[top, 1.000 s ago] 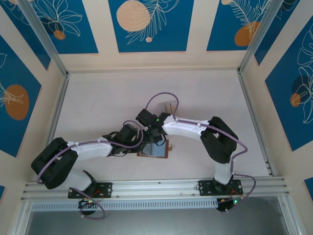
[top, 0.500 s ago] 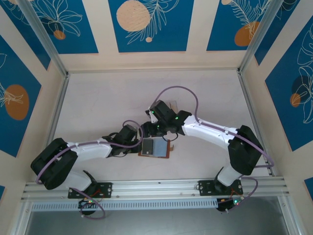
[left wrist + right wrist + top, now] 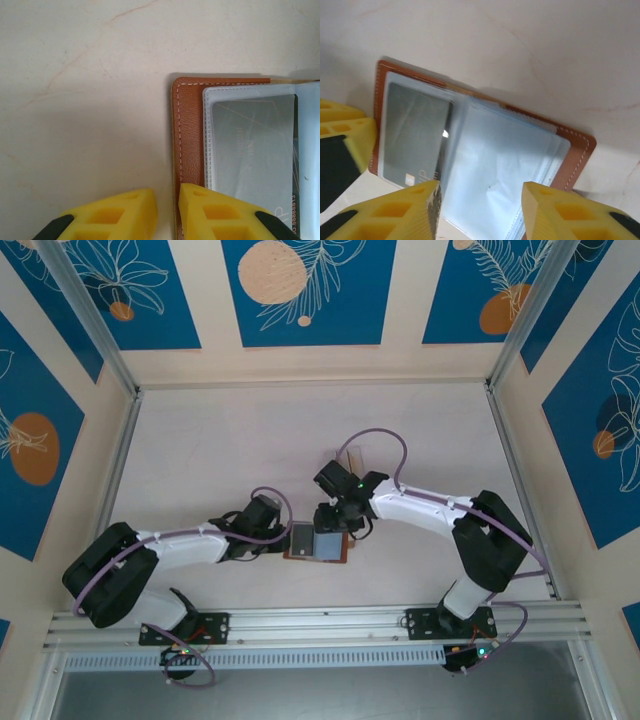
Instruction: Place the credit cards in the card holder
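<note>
surface: pale marbled table (image 3: 200, 460) | on it: brown card holder (image 3: 318, 545), lying open | behind it: small stand (image 3: 349, 457)

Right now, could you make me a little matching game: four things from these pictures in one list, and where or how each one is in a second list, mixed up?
Things:
1. card holder
2. grey card
3. left claw
4. right claw

Places or states:
A. fingers wide apart, over the clear sleeves
B. lying open on the table
C. fingers close together, at the holder's brown edge
D. tucked inside a clear sleeve

Pairs: 1-B, 2-D, 3-C, 4-A
</note>
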You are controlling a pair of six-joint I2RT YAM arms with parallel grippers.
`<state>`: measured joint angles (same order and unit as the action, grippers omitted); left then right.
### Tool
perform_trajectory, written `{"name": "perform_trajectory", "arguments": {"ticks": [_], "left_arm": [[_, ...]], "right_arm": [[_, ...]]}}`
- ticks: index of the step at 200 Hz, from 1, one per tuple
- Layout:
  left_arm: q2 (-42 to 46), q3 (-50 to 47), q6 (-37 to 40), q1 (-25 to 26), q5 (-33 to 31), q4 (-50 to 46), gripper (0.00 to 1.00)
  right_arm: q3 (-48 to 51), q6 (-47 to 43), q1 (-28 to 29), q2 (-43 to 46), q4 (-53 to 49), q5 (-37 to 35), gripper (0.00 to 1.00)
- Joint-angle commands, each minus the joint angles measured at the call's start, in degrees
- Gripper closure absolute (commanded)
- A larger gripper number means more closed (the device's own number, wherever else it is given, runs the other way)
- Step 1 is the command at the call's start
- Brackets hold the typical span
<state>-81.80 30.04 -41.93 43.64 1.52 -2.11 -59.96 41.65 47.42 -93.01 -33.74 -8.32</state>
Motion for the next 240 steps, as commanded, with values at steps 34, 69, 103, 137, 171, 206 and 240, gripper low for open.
{"name": "perform_trajectory", "arguments": {"ticks": [34,69,103,137,171,206,240], "left_arm": [[-5.2,-3.4,0.4,0.1,-0.6,-3.5,0.76],[-5.0,-3.4,0.3,0.1,-0.6,-3.4,0.76],[-5.2,-3.6,0.4,0.1,-0.6,-3.3,0.76],[-5.5,-3.6,0.2,0.1,-0.4,-3.0,0.76],[-5.3,-3.7,0.1,0.1,-0.4,-3.1,0.76],[-5.5,-3.9,-0.1,0.1,-0.3,-2.7,0.76],[-5.6,-3.8,0.0,0.0,-0.3,-2.7,0.76]], "right_arm": [[1.6,1.7,1.2,-1.0,-0.7,1.2,0.50],[-1.0,1.3,2.0,-3.2,-2.2,-1.1,0.50],[-3.2,1.2,3.6,-4.3,-5.0,-6.4,0.50],[-5.7,0.0,4.0,-7.5,-5.7,-8.9,0.50],[-8.2,-1.3,4.1,-9.4,-6.8,-12.4,0.53],[-8.2,-1.7,3.8,-9.3,-6.7,-13.6,0.59],[-8.0,-1.6,3.8,-10.7,-6.6,-13.6,0.61]]}}
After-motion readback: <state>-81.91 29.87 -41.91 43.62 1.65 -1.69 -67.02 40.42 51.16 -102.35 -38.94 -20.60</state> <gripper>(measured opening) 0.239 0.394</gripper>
